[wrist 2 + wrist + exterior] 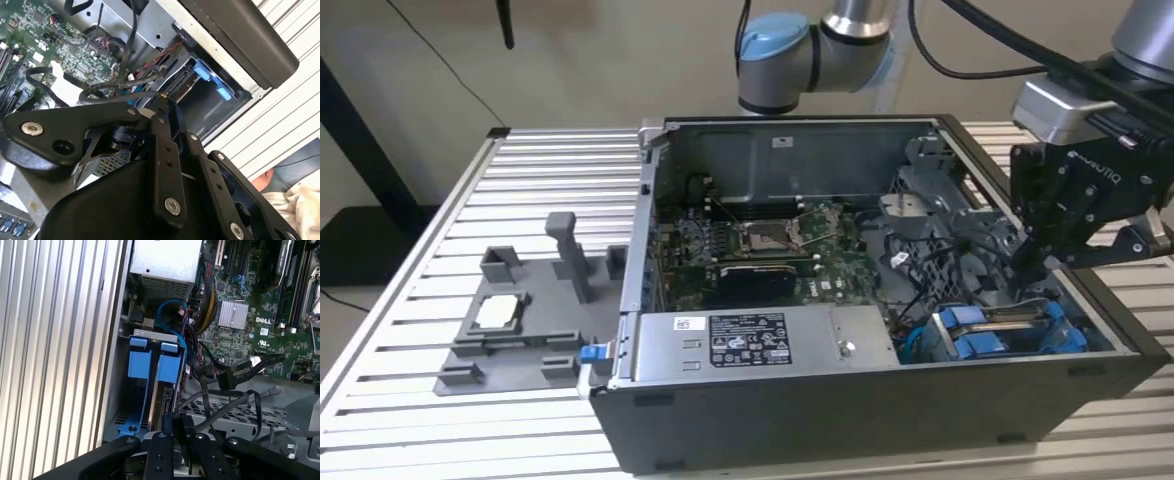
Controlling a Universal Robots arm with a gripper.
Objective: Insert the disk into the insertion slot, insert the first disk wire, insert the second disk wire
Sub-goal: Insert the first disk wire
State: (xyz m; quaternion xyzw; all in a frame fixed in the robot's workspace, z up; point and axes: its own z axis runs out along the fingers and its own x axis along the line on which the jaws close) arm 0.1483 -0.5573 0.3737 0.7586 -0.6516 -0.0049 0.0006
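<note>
The disk (163,395) stands edge-on in the insertion slot at the case's front corner on the exterior view's right, clipped in its blue carrier (150,360) (1001,330); its blue tabs (210,75) show past my fingers. My gripper (1027,268) (164,97) (178,421) hangs just above the disk's inner end, inside the case. Its fingers are pressed together on the end of a black disk wire (105,92), which loops away over the board. Another black wire with a connector (226,381) lies loose beside the bay.
The open computer case (1121,345) lies on a slatted table (400,400). A silver power supply box (747,340) fills the front, with the motherboard (761,245) behind it. A grey fixture (520,310) sits on the exterior view's left. A person's hand (262,180) shows beyond the table edge.
</note>
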